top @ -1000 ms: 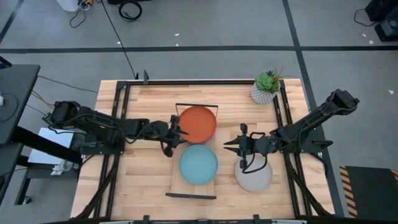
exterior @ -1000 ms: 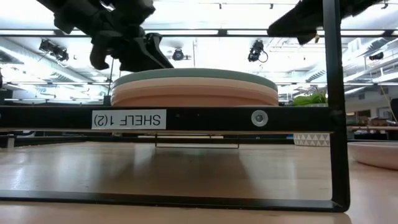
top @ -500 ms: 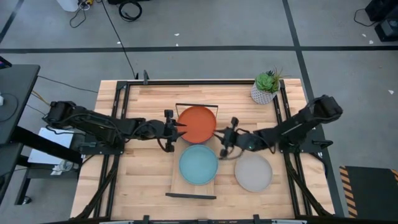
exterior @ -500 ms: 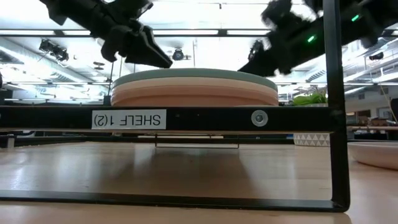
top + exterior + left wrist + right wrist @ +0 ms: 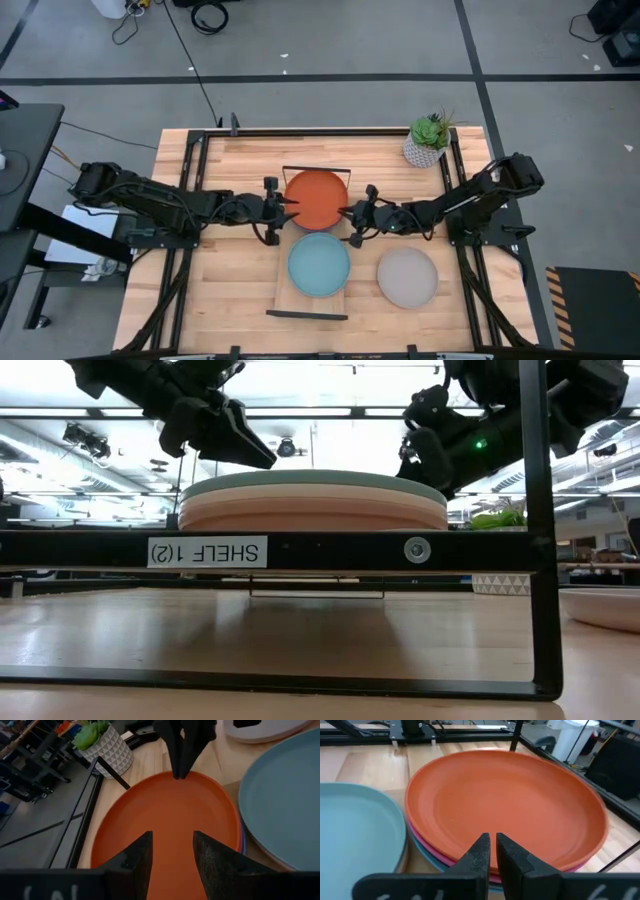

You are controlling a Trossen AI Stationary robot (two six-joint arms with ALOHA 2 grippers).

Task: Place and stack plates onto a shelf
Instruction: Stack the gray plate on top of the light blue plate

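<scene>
Both grippers sit at opposite edges of the orange plate (image 5: 317,199), which tops a small stack at the far end of the shelf (image 5: 285,293). From the left wrist view, the left gripper (image 5: 170,851) has its two fingers spread apart with bare orange showing between them, holding nothing, right at the plate's near rim. From the right wrist view, the right gripper (image 5: 491,854) has its fingers drawn almost together, only a thin slit between them, and nothing visibly caught there; it hovers at the rim on the other side. Looking down from above, the left gripper (image 5: 281,207) reaches in from the left of the shelf and the right gripper (image 5: 351,214) from the right, facing each other across the plate.

Under the orange plate I can see a pink edge and a blue one below that. Just beside this stack, nearer the front of the shelf, lies a light teal plate (image 5: 319,264), also on top of a stack. A grey plate (image 5: 407,277) rests on the tabletop to the right of the shelf, apart from it. A potted plant (image 5: 428,140) stands at the table's far right corner.
</scene>
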